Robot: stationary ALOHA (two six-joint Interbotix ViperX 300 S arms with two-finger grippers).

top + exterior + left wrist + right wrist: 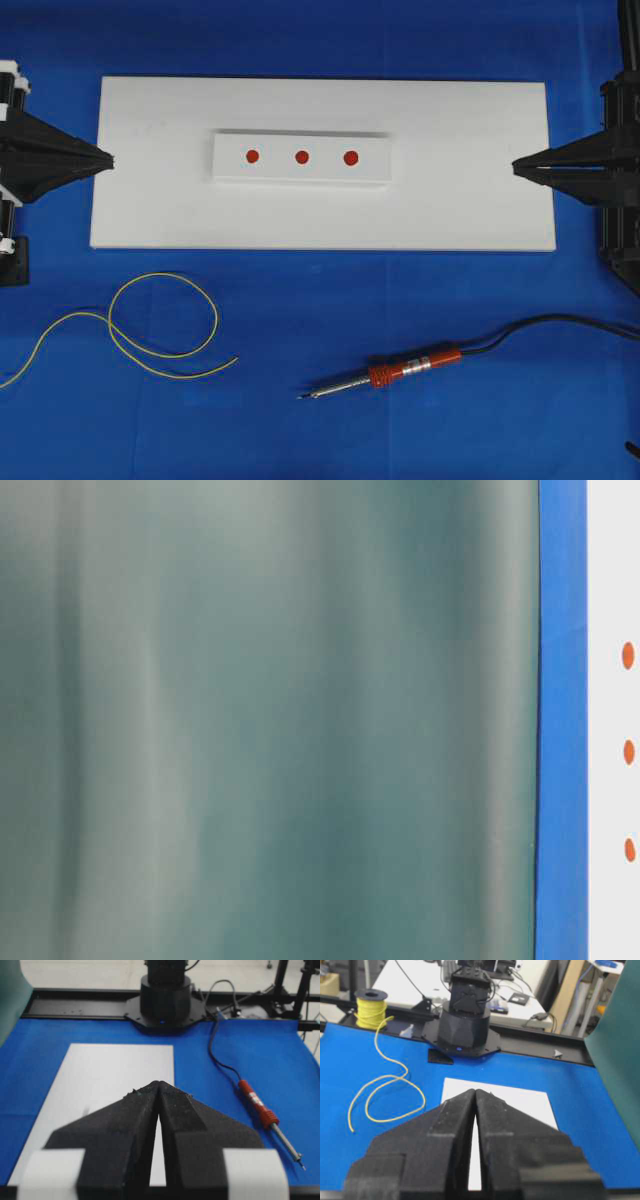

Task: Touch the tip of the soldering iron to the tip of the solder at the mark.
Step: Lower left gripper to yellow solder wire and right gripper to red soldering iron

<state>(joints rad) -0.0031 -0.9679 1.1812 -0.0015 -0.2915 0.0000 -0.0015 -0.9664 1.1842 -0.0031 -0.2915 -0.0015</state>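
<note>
The soldering iron [400, 371] lies on the blue cloth at the front right, orange-red handle, dark tip pointing left; it also shows in the left wrist view [260, 1110]. The solder [150, 335], a thin yellow-green wire with one loop, lies at the front left with its bare end near the middle, and is seen again as the solder [385, 1090]. Three red marks [301, 157] sit in a row on a raised white block. My left gripper [108, 160] is shut above the board's left edge, holding nothing. My right gripper [516, 166] is shut at the right edge, also holding nothing.
A large white board [150, 210] covers the middle of the blue cloth. The iron's black cord [560, 325] runs off to the right. A yellow solder spool [370, 1007] stands beside the left arm's base. The table-level view is mostly filled by a blurred green-grey surface [270, 720].
</note>
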